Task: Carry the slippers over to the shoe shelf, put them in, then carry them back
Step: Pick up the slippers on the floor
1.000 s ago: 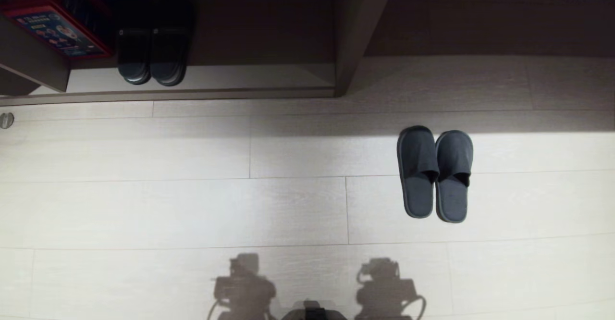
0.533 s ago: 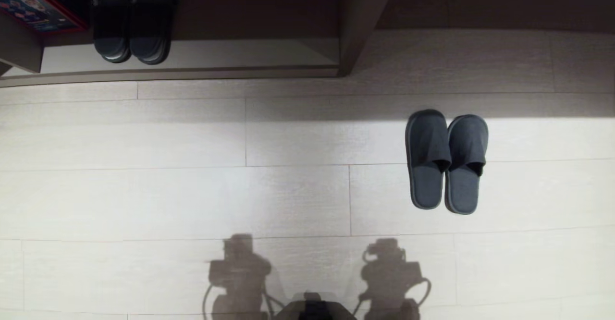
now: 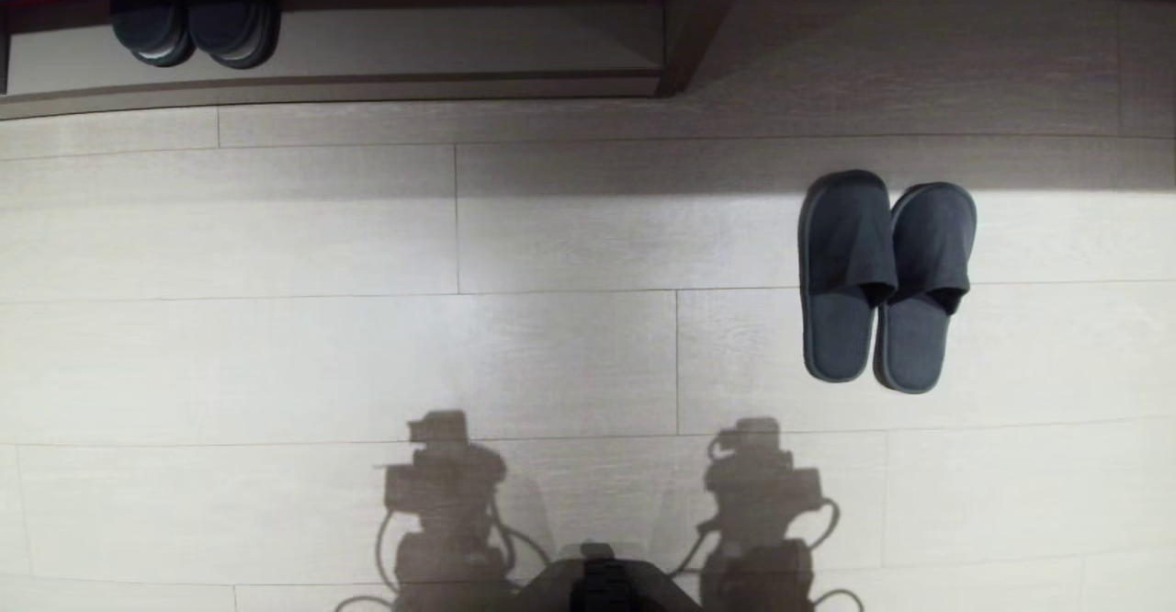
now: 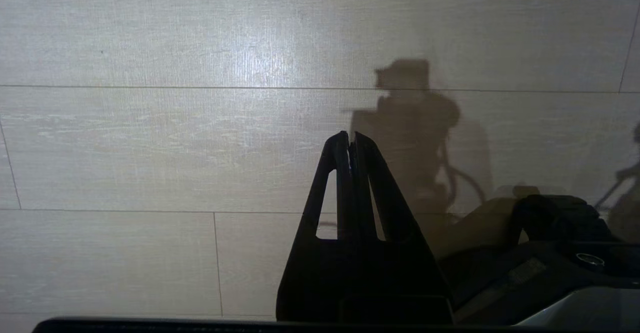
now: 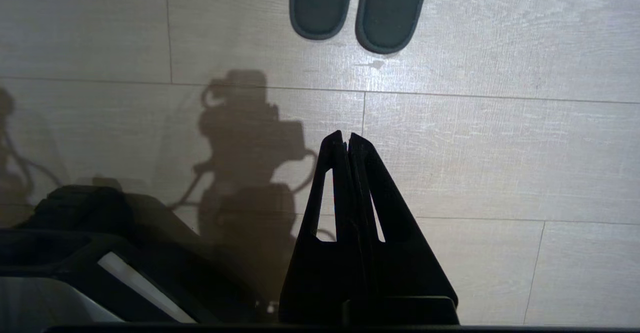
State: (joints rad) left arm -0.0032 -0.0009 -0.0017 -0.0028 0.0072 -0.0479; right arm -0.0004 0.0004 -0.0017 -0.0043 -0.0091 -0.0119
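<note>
Pale wood-look plank floor, brightly lit; a shaded band runs beside the dark upright panel.

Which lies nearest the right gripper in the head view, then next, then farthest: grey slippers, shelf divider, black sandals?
1. Grey slippers, on the floor to the right.
2. Shelf divider, upright at top centre.
3. Black sandals, inside the shelf at far left.
The right gripper is below the frame.
</note>
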